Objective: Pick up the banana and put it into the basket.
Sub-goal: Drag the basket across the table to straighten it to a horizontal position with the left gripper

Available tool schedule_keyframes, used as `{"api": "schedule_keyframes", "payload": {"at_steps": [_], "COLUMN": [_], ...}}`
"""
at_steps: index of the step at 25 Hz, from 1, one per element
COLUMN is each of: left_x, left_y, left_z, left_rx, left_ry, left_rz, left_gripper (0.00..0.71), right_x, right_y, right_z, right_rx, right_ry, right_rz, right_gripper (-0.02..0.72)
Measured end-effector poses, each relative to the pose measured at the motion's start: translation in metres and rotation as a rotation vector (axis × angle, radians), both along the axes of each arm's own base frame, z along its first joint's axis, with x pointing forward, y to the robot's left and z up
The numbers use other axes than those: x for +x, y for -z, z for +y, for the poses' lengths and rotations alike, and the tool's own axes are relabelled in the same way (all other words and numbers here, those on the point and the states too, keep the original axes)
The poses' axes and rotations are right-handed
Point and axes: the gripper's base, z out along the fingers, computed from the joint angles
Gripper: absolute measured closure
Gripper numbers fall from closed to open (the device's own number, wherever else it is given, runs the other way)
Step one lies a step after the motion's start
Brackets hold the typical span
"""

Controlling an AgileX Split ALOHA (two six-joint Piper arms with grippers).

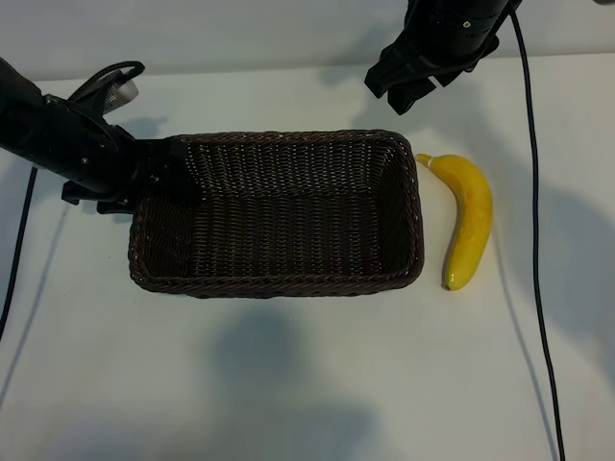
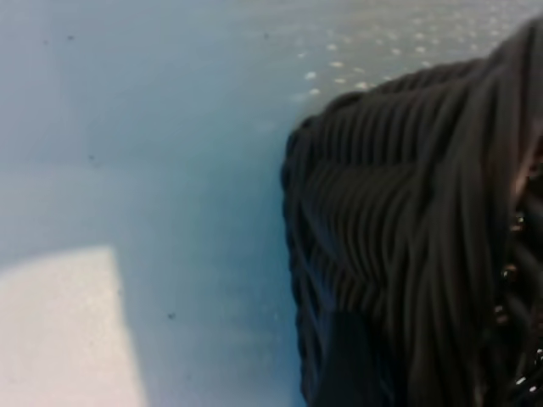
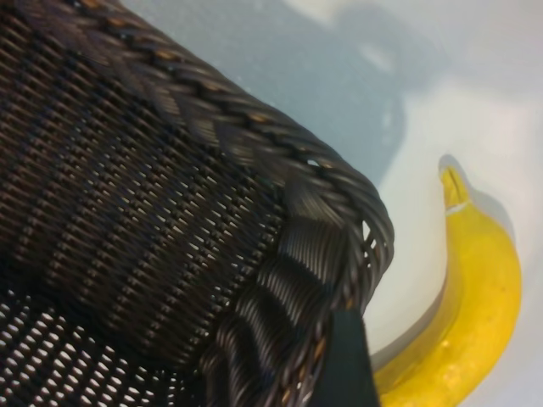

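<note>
Banana (image 1: 468,219) lies on the white worktop (image 1: 307,384), just beside the right short side of the wicker basket (image 1: 277,284), stem end toward the far edge, curved along that basket wall. Not in the basket; nothing visible inside the basket.

Left pincer (image 1: 171,173) is at the basket's left short side, fingers at the rim near the far-left corner. Can't tell from the views how wide it stands or whether it has hold of the rim; the left wrist view only shows wicker close up.

Right pincer (image 1: 402,82) hangs above the worktop behind the basket's far-right corner, apart from the banana, jaws spread wide, holding nothing. Right wrist view shows that basket corner (image 3: 339,220) and the banana's stem end (image 3: 479,280) next to it.
</note>
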Motion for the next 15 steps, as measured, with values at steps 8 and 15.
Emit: {"api": "schedule_keyframes", "payload": {"at_steps": [8, 15], "left_x": [-0.008, -0.014], "left_y": [-0.011, -0.026], "left_z": [0.004, 0.009], "left_rx": [0.052, 0.121], "left_ry": [0.025, 0.035], "left_rz": [0.024, 0.012], "left_gripper": [0.124, 0.124], "right_x": [0.000, 0.000], "right_y": [0.000, 0.000], "right_z": [0.000, 0.000], "right_rx": [-0.002, -0.002], "right_ry": [0.000, 0.000], "right_rz": [0.003, 0.003], "right_gripper": [0.132, 0.132]}}
